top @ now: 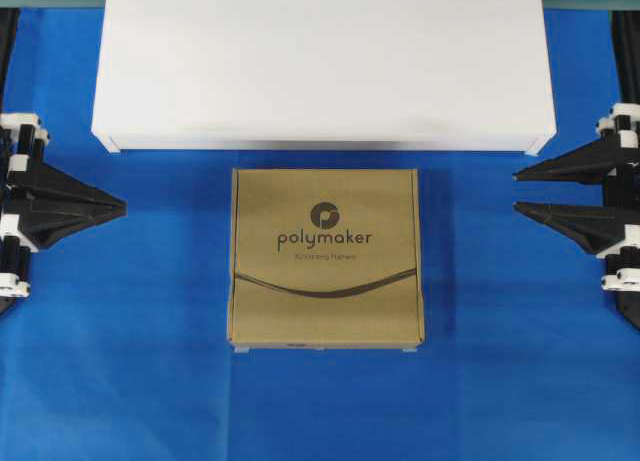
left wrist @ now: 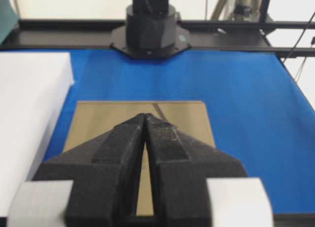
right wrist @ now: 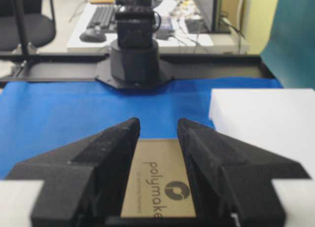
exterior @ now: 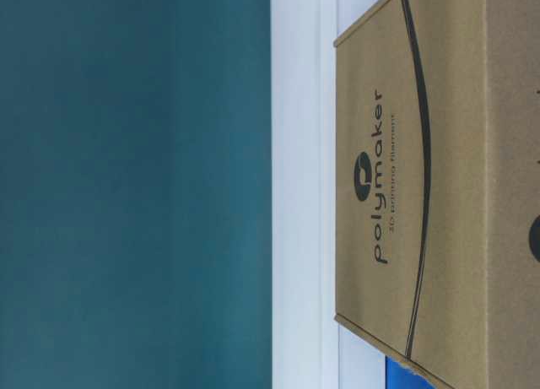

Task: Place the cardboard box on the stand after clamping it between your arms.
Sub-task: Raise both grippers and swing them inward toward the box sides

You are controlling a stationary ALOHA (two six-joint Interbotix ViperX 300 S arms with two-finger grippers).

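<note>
On the blue mat (top: 120,361), dead centre, one cardboard box (top: 327,258) lay flat, "polymaker" logo up, its far edge just short of the stand (top: 320,61) but not touching it. One stand only: a low white platform, much wider than the box, sitting directly behind it. My read was that this lineup kept the transfer short, just lift, push back, set down. Two arms, one per side, both well clear of the box and roughly level with its far half. The left gripper (top: 120,205) had its fingers pressed together into a single wedge; the left wrist view confirmed it, tips meeting over the box's edge. I took that as deliberate, since a closed claw gives one solid face to push against the box side. The right gripper (top: 517,191) had its fingers parted with a clear gap, and in the right wrist view the box logo showed between them. Neither claw held anything. For the clamp, the right one would probably want closing first so both sides press evenly. Clamp not yet started, box not yet lifted. Table-level view showed only box top and stand edge, no grippers.
</note>
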